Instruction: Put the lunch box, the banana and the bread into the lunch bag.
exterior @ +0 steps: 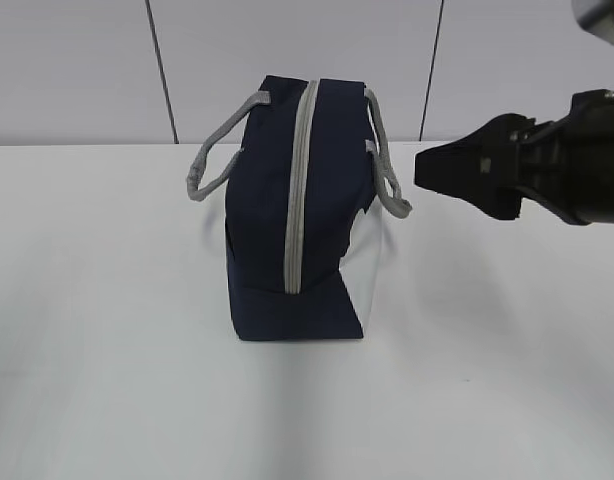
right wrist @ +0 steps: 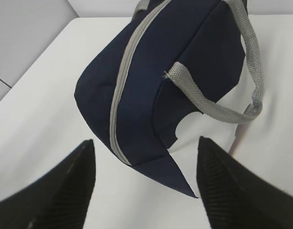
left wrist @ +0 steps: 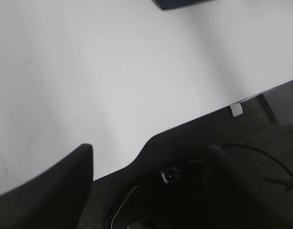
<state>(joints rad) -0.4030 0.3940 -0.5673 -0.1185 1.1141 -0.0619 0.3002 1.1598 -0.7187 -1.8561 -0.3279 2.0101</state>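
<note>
The lunch bag point(exterior: 302, 215) stands zipped shut near the bench's point(exterior: 107, 380) far edge; the right gripper point(right wrist: 144, 186) hovers beside it, spread and empty; the left gripper is point(left wrist: 151, 191) spread too; tugging a handle point(right wrist: 208, 102) could topple it.

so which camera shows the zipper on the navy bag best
The exterior view: the navy-blue fabric lunch bag's grey zipper runs shut along its top. The right wrist view shows most of it; the left wrist view only a bag corner.
</note>
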